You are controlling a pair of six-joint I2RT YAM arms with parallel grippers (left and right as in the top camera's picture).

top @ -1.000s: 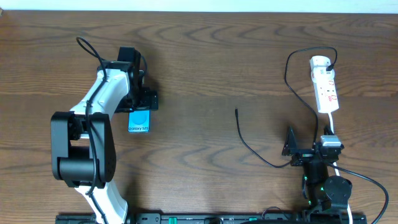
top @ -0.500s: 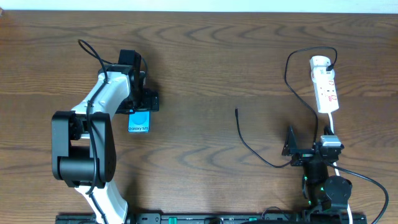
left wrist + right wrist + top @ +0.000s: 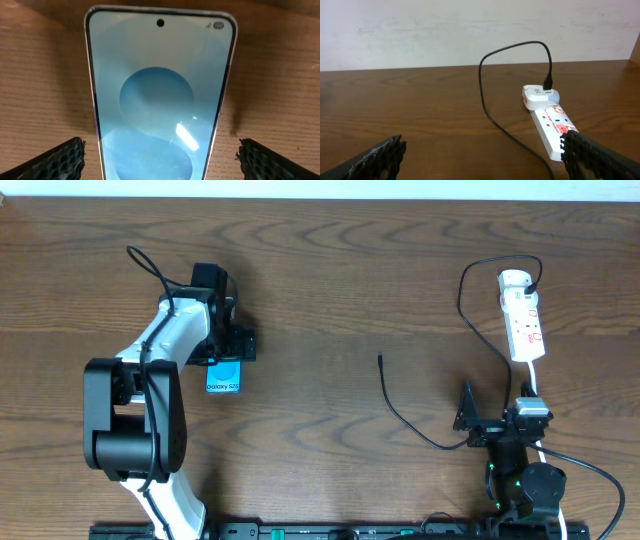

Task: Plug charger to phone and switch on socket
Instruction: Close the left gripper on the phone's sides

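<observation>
- Now my left gripper (image 3: pixel 160 159) hangs released astride the phone (image 3: pixel 160 85), ready to steady it.
- Meanwhile my right gripper (image 3: pixel 480 157) sits released facing the far-right socket (image 3: pixel 551 125), the charger (image 3: pixel 398 412) unheld.

Phone (image 3: pixel 224 375) flat on desk (image 3: pixel 330 270), left side, under left claw (image 3: pixel 226 352). Socket (image 3: pixel 523 325) far right, lying front-to-back. Charger (image 3: pixel 460 295) plugged in at its far end, looping back toward centre; plug tip (image 3: pixel 381 362) mid-desk, well apart from phone. Right claw (image 3: pixel 482 156) before socket.

Brown wooden table (image 3: pixel 330 280): phone (image 3: pixel 224 375), charger (image 3: pixel 388 402), socket (image 3: pixel 524 325) lying flat.
</observation>
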